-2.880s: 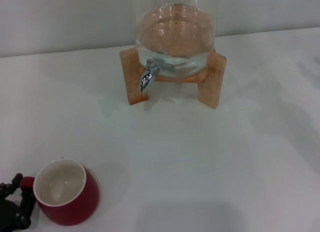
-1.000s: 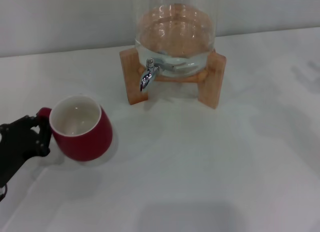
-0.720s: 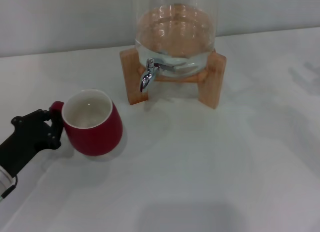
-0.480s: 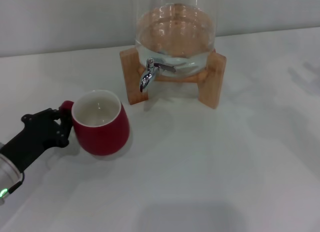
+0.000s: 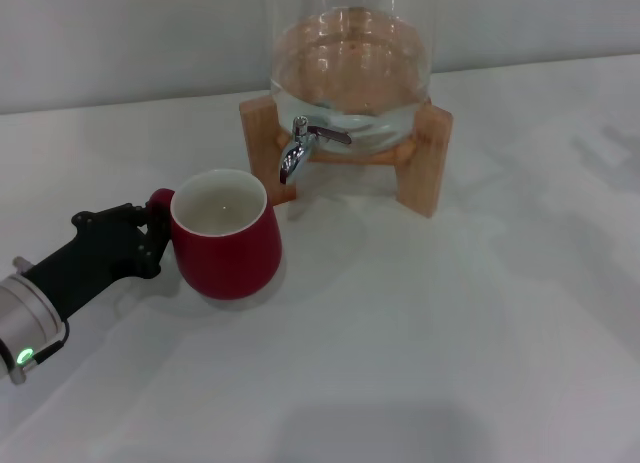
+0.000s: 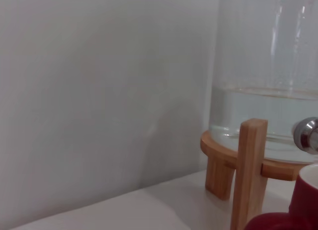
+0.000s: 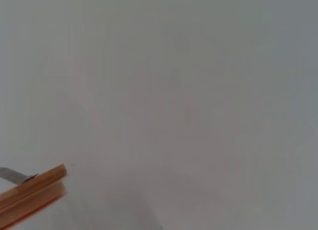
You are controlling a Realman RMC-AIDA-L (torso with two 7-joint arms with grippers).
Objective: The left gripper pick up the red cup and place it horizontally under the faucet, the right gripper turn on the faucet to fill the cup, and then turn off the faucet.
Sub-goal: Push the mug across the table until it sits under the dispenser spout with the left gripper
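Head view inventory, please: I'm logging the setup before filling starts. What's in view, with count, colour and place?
red cup: one, dark red, cream inside, upright, left of and nearer than the spout.
faucet: one, chrome, at the jar's front.
glass jar: one, clear, part filled with water, on the stand.
wooden stand: one, light wood, at the table's back.
table: one, white.
left gripper: one, black, shut on the cup's handle.
right gripper: not in view.

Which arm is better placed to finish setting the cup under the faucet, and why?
The left. The left gripper already holds the red cup by its handle, just short of the faucet spout. The right gripper is nowhere in the head view.
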